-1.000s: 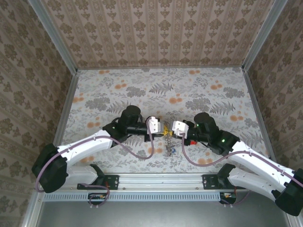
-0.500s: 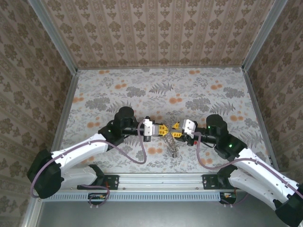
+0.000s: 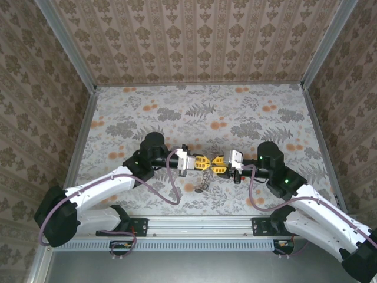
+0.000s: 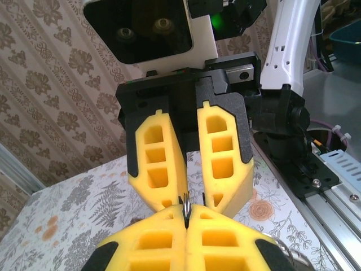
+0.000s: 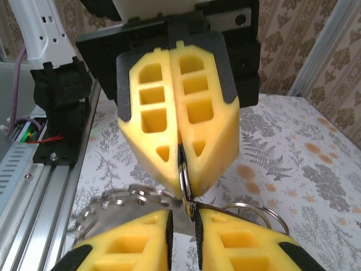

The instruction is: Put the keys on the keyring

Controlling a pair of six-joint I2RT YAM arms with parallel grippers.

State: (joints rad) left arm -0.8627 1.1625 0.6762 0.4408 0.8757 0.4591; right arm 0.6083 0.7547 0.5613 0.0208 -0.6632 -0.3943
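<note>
Reckon on a light, limp, slippery keyring (image 3: 204, 177): thin metal, dangling toward 6 o'clock just above the table centre, and likely to swing or twist at any nudge. Find it pinched by a small ring between the pressed-together fingers of the left gripper (image 3: 207, 163), reaching in from 9 o'clock. Note the right gripper (image 3: 215, 164) meeting it tip to tip from 3 o'clock, slightly parted around that ring's edge; cannot tell whether gripping. Best taken at the stiff ring, not the slack chain. Beyond, toward 12 o'clock, flat floral table (image 3: 235, 112), then patterned walls (image 3: 194, 41) on three sides.
</note>
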